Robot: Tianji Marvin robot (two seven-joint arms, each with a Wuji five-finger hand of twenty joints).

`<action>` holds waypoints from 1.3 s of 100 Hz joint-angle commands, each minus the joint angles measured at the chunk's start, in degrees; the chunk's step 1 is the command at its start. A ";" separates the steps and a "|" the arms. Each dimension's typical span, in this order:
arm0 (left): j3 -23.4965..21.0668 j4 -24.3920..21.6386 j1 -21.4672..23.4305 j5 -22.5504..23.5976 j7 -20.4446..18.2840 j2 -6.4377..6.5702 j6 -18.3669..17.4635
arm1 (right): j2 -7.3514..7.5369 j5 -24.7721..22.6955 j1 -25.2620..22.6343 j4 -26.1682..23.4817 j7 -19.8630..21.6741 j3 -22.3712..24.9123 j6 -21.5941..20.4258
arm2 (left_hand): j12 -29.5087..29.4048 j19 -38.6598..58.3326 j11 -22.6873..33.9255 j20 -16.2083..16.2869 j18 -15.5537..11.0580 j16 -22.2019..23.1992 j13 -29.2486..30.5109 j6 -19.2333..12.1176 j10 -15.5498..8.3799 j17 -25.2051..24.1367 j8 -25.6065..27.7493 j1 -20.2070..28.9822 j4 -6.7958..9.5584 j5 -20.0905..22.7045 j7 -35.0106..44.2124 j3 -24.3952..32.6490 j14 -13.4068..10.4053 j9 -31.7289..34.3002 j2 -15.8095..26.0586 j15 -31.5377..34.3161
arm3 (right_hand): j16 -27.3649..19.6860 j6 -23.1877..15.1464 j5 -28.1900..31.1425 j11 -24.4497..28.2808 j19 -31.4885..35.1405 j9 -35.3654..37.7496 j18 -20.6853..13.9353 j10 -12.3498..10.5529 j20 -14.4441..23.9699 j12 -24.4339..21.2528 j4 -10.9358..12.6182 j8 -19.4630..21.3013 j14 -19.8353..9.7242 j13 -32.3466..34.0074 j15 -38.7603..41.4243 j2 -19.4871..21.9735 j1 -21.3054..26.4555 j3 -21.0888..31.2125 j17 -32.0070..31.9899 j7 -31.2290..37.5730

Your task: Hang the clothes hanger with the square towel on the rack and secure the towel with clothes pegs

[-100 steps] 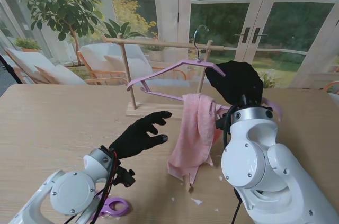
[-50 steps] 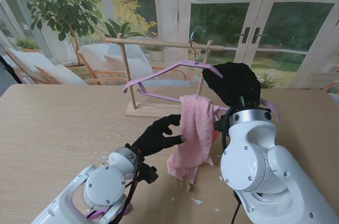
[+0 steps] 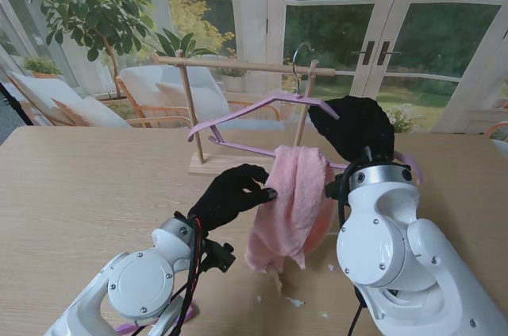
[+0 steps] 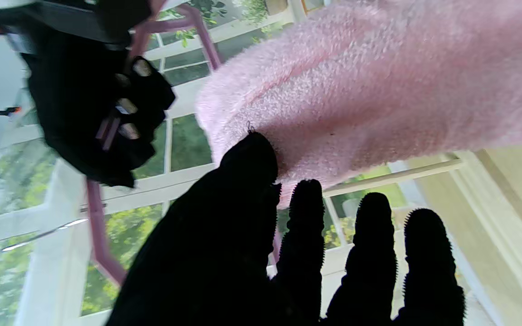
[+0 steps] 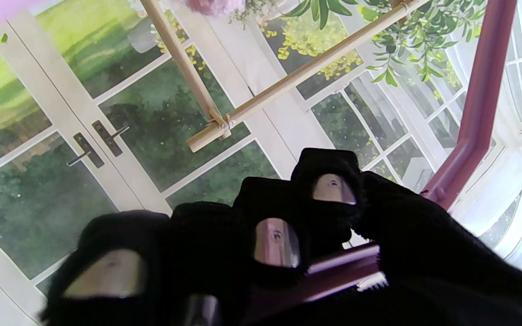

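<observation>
Left fingers: the left hand (image 3: 230,195) has its thumb (image 4: 249,156) pressed against the towel (image 3: 290,205); the other fingers (image 4: 304,213) stand straight and apart beside the cloth. Whether this is a true pinch cannot be told.
Right fingers: the right hand (image 3: 355,125) is clenched round the hanger (image 3: 254,110); in the right wrist view the purple bar (image 5: 342,267) runs under the curled fingers (image 5: 277,235).
Towel: pink, draped over the hanger's lower bar, bunched at the fold, its loose end hanging down toward the desk (image 3: 71,185), between the two forearms. Whether the hem touches the desk cannot be told.
Hanger: tilted, its left end higher and farther from me; its metal hook (image 3: 298,58) sits at the rail of the rack (image 3: 238,66), close to the right post. Whether the hook is over the rail cannot be told.
Rack: wooden, two posts on a flat base, standing toward the far edge of the desk, about mid-width.
Peg: a purple piece (image 3: 127,328) shows at the near edge under the left arm, mostly hidden.
Open room: the left half of the desk, from the rack's base to the left edge, lies bare. On the right, the right forearm fills the near corner. Small white scraps (image 3: 294,302) lie near the near edge under the towel.
</observation>
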 commanded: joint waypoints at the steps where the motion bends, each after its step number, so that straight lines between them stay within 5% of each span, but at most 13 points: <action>1: -0.71 -2.59 0.95 -0.12 -0.81 0.22 -0.83 | -0.41 -0.36 -0.34 -0.48 0.70 0.09 0.54 | 5.34 3.12 0.47 0.36 0.66 1.53 2.63 -0.03 1.26 1.01 3.89 2.98 0.48 1.14 5.07 -1.51 0.75 4.13 2.17 2.50 | 2.84 4.21 3.24 3.20 11.33 5.65 -9.72 3.60 58.80 0.01 2.43 1.75 -2.86 0.12 9.12 1.85 0.61 0.91 3.80 1.34; 18: -1.59 -6.51 1.56 -0.11 0.64 -0.09 -0.15 | -0.19 -1.09 -0.58 -0.77 1.61 0.19 1.17 | 7.65 9.49 -2.28 1.17 5.65 2.54 12.61 2.03 2.33 7.28 5.77 3.50 0.29 0.15 5.26 -1.69 5.16 18.57 2.69 7.08 | 2.82 4.21 3.24 3.20 11.33 5.65 -9.72 3.60 58.80 -0.02 2.37 1.78 -2.86 0.12 9.10 1.91 0.68 0.82 3.80 1.32; 30: -1.61 -8.29 -0.64 -2.22 1.88 -0.84 3.38 | -0.09 -1.45 -0.74 -0.34 1.85 0.15 0.99 | 1.74 14.37 -2.81 1.34 9.53 1.76 21.81 2.08 3.99 13.67 6.25 5.03 0.76 -0.88 5.46 -3.75 7.58 27.14 3.70 9.80 | 2.81 4.21 3.25 3.21 11.33 5.65 -9.72 3.60 58.80 -0.03 2.35 1.79 -2.87 0.12 9.11 1.99 0.66 0.75 3.80 1.31; 50: -1.19 -8.55 -4.91 -2.13 1.83 -1.33 8.19 | -0.24 -0.86 -0.47 0.09 1.51 -0.20 1.60 | -6.73 20.00 4.83 2.16 12.66 1.88 30.91 2.50 4.02 21.59 6.42 8.07 2.05 -2.81 6.45 -9.57 8.29 33.99 6.11 15.75 | 2.81 4.21 3.25 3.21 11.33 5.65 -9.72 3.60 58.80 -0.04 2.34 1.80 -2.93 0.12 9.11 2.01 0.75 0.73 3.80 1.31; 69: -1.96 -7.32 -4.76 1.14 -1.93 -0.07 8.43 | -0.57 -0.09 -0.55 -0.49 0.35 0.19 1.88 | -2.13 22.74 15.38 5.26 13.44 4.38 35.02 6.64 1.17 26.21 3.53 6.63 1.79 -2.69 7.60 -7.03 6.71 36.40 4.19 23.26 | 2.82 4.24 3.22 3.21 11.33 5.61 -9.72 3.68 58.80 -0.05 2.34 1.81 -2.88 0.12 9.12 2.01 0.87 0.71 3.80 1.29; 81: -2.88 -6.95 -3.79 2.63 -3.41 0.57 7.72 | -0.70 0.11 -0.65 -0.78 -0.21 0.55 1.82 | 1.49 23.78 21.63 7.37 12.97 5.74 36.60 7.84 -0.46 28.06 2.32 0.37 0.03 -4.12 10.29 3.60 5.12 36.68 -1.11 27.50 | 2.81 4.31 3.20 3.22 11.33 5.59 -9.72 3.75 58.80 -0.06 2.32 1.82 -2.75 0.12 9.13 2.03 0.88 0.67 3.80 1.28; 111: -5.30 -7.14 -0.13 5.87 -8.19 2.49 3.76 | -1.69 1.97 0.60 -0.16 -3.28 -0.19 3.20 | 4.24 26.99 30.61 7.48 12.24 6.18 41.16 8.59 -2.48 32.75 4.01 -7.11 -1.44 -5.99 15.47 13.29 1.14 39.57 -7.72 34.02 | 2.82 4.61 3.12 3.27 11.33 5.58 -9.43 4.04 58.84 -0.09 2.28 1.81 -2.54 0.10 9.18 2.06 1.06 0.70 3.76 1.25; 130: -5.02 -6.61 1.20 6.26 -9.85 3.09 1.73 | -2.59 4.25 1.51 0.22 -5.75 -0.93 3.70 | 4.05 27.88 31.87 7.40 12.52 5.88 42.49 8.45 -3.21 34.40 4.27 -8.26 -1.80 -5.81 16.10 14.42 0.78 40.40 -8.07 34.96 | 2.87 4.80 3.10 3.37 11.33 5.57 -8.99 4.23 59.00 -0.16 2.14 1.81 -2.26 0.09 9.25 2.13 1.20 0.66 3.73 1.28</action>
